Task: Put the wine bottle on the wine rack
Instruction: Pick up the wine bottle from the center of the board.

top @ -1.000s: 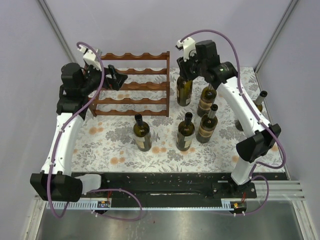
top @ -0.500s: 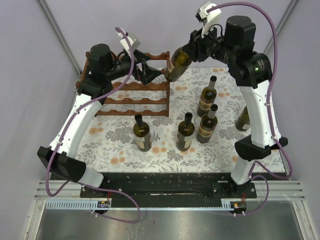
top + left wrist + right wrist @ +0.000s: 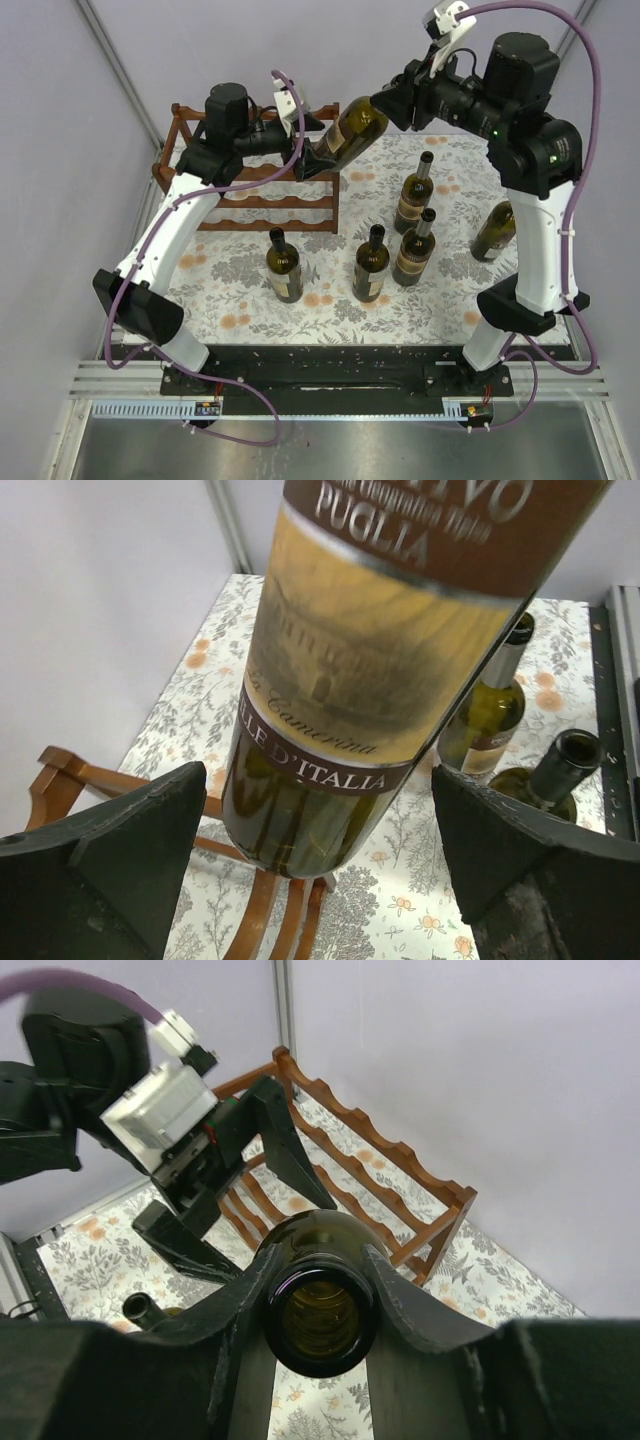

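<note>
Right gripper (image 3: 393,102) clamped on neck of dark-green glass wine bottle (image 3: 352,128), airborne by reddish-brown wooden wine rack (image 3: 268,205); left gripper (image 3: 320,160) wide open around its base; racking pending.

Bright, even diffuse light; soft shadows. Left wrist view: close-up wine bottle (image 3: 370,670) label slightly blurred.

Pale lilac walls (image 3: 300,40) enclosed the far, left and right sides; aluminium posts (image 3: 112,62) rose in the far corners; a floral cloth (image 3: 225,290) covered the surface (image 3: 450,300).
</note>
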Controlling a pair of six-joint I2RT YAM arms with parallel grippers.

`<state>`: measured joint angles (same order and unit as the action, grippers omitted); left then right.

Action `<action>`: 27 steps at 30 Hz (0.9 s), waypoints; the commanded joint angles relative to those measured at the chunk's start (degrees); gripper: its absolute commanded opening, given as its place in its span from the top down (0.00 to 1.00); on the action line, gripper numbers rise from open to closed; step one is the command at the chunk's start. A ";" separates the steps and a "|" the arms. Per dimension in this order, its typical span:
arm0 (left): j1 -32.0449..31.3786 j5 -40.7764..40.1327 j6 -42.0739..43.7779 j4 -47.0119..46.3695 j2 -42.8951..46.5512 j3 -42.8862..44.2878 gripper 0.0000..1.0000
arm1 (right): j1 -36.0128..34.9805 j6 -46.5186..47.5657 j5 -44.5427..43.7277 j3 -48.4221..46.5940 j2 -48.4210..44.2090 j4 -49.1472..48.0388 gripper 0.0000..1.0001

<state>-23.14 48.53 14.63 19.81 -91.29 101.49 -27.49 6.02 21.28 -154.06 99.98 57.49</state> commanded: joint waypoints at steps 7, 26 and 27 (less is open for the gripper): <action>-3.84 5.08 8.30 1.19 -0.21 1.33 0.01 | -0.29 -4.26 4.56 -3.09 -5.41 -8.36 1.00; -5.61 8.77 1.63 -3.55 -2.67 -0.33 1.00 | -0.29 -4.35 3.86 0.60 -6.56 -9.51 1.00; -5.52 8.60 1.37 -3.55 -2.50 -0.24 1.00 | -0.29 -4.26 3.16 1.47 -6.82 -9.59 1.00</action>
<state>-28.80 55.40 20.73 19.79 -94.30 100.73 -27.42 1.96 24.60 -153.23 96.38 56.88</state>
